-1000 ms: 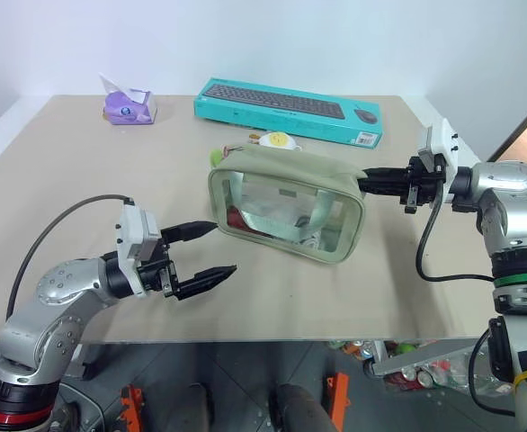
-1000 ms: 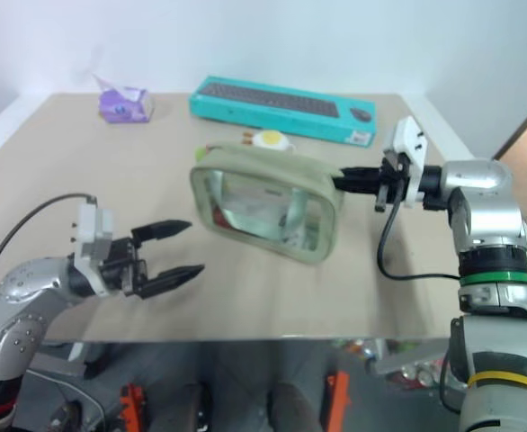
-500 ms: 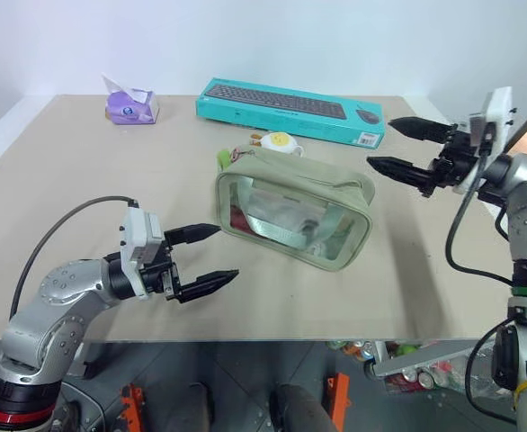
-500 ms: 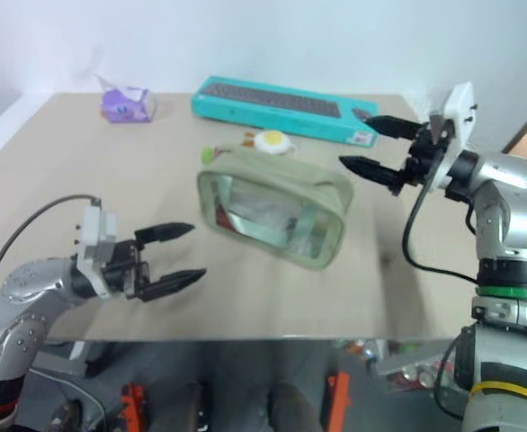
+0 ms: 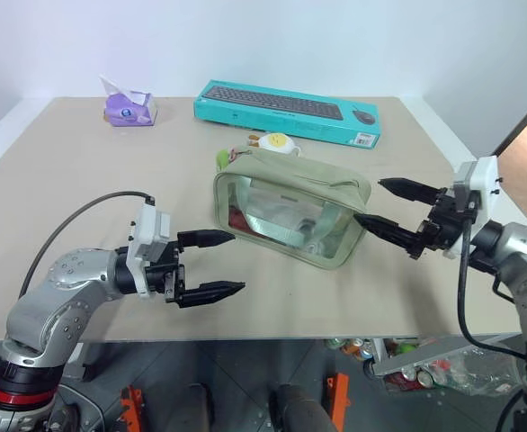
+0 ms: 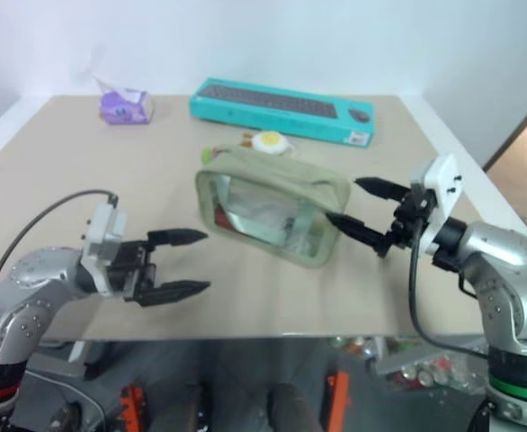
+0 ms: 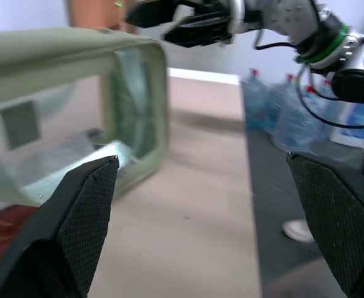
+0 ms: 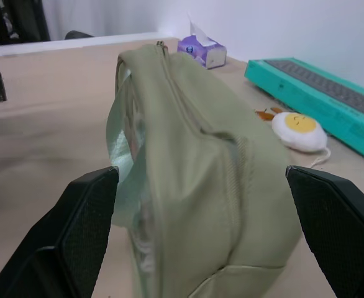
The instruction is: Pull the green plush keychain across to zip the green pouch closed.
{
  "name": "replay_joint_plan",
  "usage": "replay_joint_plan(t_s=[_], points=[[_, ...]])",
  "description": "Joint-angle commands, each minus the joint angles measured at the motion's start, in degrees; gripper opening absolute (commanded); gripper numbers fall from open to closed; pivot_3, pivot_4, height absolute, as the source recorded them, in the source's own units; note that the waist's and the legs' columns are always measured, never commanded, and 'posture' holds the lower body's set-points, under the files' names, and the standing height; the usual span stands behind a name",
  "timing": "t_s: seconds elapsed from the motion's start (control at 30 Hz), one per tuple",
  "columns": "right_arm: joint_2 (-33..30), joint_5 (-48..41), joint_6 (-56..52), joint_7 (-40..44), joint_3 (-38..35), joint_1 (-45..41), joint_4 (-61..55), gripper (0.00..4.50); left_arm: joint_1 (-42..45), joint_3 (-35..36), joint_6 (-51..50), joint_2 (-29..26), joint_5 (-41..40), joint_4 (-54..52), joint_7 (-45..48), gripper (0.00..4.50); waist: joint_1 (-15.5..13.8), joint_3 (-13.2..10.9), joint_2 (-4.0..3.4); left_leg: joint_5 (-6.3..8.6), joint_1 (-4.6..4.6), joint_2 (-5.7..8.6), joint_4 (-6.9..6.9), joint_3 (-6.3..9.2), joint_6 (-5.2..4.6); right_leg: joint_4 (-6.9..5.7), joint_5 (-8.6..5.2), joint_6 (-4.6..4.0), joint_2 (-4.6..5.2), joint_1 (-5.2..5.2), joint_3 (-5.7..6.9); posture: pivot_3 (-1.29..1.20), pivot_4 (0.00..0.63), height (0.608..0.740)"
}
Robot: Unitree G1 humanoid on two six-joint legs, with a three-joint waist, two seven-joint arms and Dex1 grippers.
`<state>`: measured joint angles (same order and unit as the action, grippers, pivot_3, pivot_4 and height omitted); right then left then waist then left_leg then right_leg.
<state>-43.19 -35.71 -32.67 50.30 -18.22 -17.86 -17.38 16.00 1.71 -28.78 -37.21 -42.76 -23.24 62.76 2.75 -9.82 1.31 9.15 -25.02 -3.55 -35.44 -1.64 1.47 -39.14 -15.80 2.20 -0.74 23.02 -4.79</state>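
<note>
Both pincers (image 5: 209, 265) (image 5: 398, 209) spread, apparently flanking green pouch (image 5: 290, 216)

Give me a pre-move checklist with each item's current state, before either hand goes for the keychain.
1. Left hand open and holding nothing: ok.
2. Right hand open and holding nothing: ok.
3. Green pouch resting on the table, neither hand touching it: ok.
4. Green plush keychain located: ok, at the pouch's far left end, partly hidden behind it.
5. Zipper position along the top: cannot tell whether it is open or closed.
6. Egg trinket and keyboard box apart from the pouch: ok, both lie behind it.
</note>
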Motion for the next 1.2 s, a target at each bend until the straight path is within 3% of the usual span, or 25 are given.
replay_joint_plan(t_s=[0.03, 0.17, 0.2, 0.3, 0.33, 0.6, 0.9, 1.2], points=[[0.46, 0.33, 1.23, -1.61, 0.73, -0.62, -2.03, 4.47, 1.69, 0.11, 0.96, -0.48, 0.68, 0.63, 0.7, 4.5, -0.01, 0.0, 0.0, 0.0, 0.0, 0.0, 0.0, 0.0, 0.0, 0.0, 0.0, 0.0, 0.0, -0.01, 0.0, 0.0, 0.15, 0.74], [1.42, 0.3, 0.99, -2.42, 2.84, -0.82, -2.43, 4.47, 1.53, 0.27, 1.22, -0.44, 1.16, 1.01, 0.75, 4.5, -0.01, 0.0, 0.0, 0.0, 0.0, -0.01, 0.02, 0.01, -0.01, 0.0, -0.02, -0.01, -0.02, 0.01, 0.0, 0.0, 0.15, 0.74], [1.57, 0.44, 1.17, -2.53, 3.22, -0.7, -2.35, 4.22, 1.52, 0.33, 1.17, -0.39, 1.25, 0.97, 0.68, 4.5, -0.04, 0.0, 0.0, 0.0, -0.02, -0.01, 0.04, 0.03, -0.01, 0.0, -0.04, -0.02, -0.03, 0.02, 0.01, 0.0, 0.15, 0.74], [1.98, 1.03, 1.69, -2.94, 4.47, 0.1, -2.69, 3.39, 1.25, 0.55, 1.15, -0.36, 1.49, 0.76, 0.41, 4.5, -0.09, 0.0, 0.0, 0.01, -0.04, -0.01, 0.05, 0.04, -0.01, 0.0, -0.08, -0.02, -0.02, 0.02, 0.03, 0.0, 0.15, 0.74], [2.33, 1.1, 1.91, -3.2, 4.71, 0.27, -2.8, 2.73, 1.1, 0.7, 1.07, -0.36, 1.53, 0.67, 0.14, 4.5, -0.09, 0.0, 0.0, 0.01, -0.05, 0.0, 0.06, 0.03, -0.01, 0.0, -0.08, -0.01, -0.02, 0.03, 0.02, 0.0, 0.15, 0.74], [2.34, 2.21, 4.06, -2.34, 6.43, 0.74, -2.5, 0.12, -0.04, 1.21, 0.77, -0.72, 1.77, 0.01, -0.79, 4.5, -0.08, 0.0, 0.0, 0.01, -0.03, -0.01, 0.04, 0.03, -0.01, 0.0, -0.07, -0.03, -0.02, 0.02, 0.02, 0.0, 0.15, 0.74], [0.02, 3.41, 12.04, 8.88, 8.17, -4.59, 4.35, 0.05, 0.18, 0.95, 1.0, -0.67, 1.96, 0.6, -1.1, 4.5, -0.05, 0.0, 0.01, 0.01, -0.02, -0.01, 0.04, 0.02, -0.01, 0.0, -0.06, -0.03, -0.02, 0.02, 0.02, 0.0, 0.15, 0.74], [-3.81, 5.6, 20.63, 29.37, 11.96, -19.54, 25.26, 0.05, -0.73, 1.1, 1.3, -1.0, 2.52, 0.6, -0.71, 4.5, -0.07, -0.02, 0.0, 0.01, -0.03, -0.01, 0.05, 0.01, -0.01, 0.0, -0.07, -0.05, -0.01, 0.04, 0.04, 0.0, 0.15, 0.74]])
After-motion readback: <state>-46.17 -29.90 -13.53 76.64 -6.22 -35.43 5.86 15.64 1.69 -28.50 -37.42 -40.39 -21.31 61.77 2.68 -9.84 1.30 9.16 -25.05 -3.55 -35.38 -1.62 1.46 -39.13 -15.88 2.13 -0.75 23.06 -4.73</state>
